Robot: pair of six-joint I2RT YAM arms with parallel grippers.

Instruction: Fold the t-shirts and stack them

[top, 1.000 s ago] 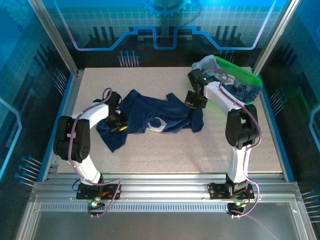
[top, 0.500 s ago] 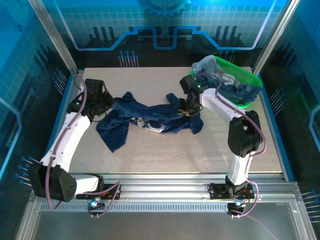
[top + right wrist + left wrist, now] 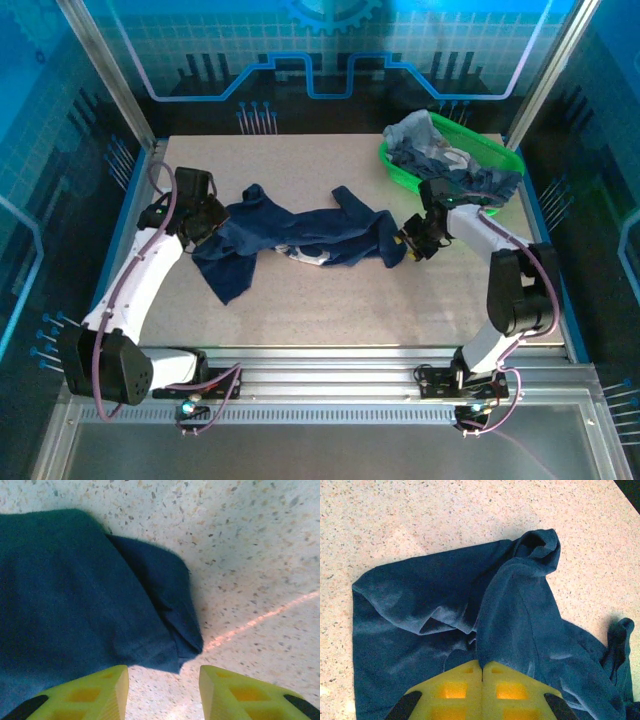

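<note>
Spreading out, by the look of it, not yet folding: deals with one navy t-shirt (image 3: 300,238) lying crumpled and twisted across the middle of the table (image 3: 320,320), with other t-shirts (image 3: 420,135) heaped in the green basket (image 3: 505,160) at the far right corner. Pinches a ridge of cloth at the shirt's left end with the left gripper (image 3: 481,666), pads pressed tight together (seen running straight out of the seam between them, in the wrist view). Hovers low with the right gripper (image 3: 164,680) just beside the shirt's right end, jaws moderately apart and holding nothing, facing a folded corner of fabric on the bare table. Calls next, most likely, for sliding those open jaws forward over that corner, closing on it, then drawing both ends apart to flatten the shirt. Risks catching only one layer, or dragging the whole bunch sideways instead of spreading it.
</note>
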